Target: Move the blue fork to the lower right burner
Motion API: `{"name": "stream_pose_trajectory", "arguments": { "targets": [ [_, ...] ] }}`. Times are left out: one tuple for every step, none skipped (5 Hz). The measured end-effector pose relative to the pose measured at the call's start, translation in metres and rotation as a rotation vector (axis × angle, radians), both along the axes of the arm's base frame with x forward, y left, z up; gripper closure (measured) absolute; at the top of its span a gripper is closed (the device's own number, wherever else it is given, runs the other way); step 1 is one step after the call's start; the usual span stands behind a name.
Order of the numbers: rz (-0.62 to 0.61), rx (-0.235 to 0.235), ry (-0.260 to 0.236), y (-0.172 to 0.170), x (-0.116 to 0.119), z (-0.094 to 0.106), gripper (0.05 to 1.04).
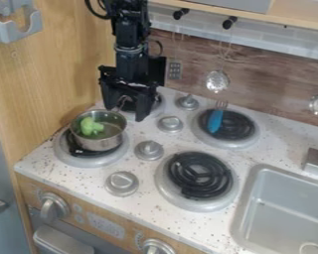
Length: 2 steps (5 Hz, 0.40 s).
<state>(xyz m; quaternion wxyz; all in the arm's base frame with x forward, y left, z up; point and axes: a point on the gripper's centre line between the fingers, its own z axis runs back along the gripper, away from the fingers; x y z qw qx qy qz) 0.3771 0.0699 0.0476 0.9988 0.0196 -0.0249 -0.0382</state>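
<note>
Blue plastic fork with grey tines [215, 120] lies across the upper right black coil burner [240, 129], while the black two-finger gripper [125, 113] (fingers spread apart) hangs near a round silver metal pot [103, 144].

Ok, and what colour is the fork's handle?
The fork's handle is blue, and it shows best in the camera view.

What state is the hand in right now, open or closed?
Hand: open, fingers apart at the pot; the blue fork is not in it.
</note>
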Motion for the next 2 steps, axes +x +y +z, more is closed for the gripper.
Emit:
{"name": "stream_pose_trajectory", "arguments": {
  "targets": [
    [-0.002, -0.010, 0.048, 0.000, -0.005, -0.017, 0.084],
    [-0.076, -0.013, 0.072, -0.012, 0.009, -0.027, 0.084]
  ]
}}
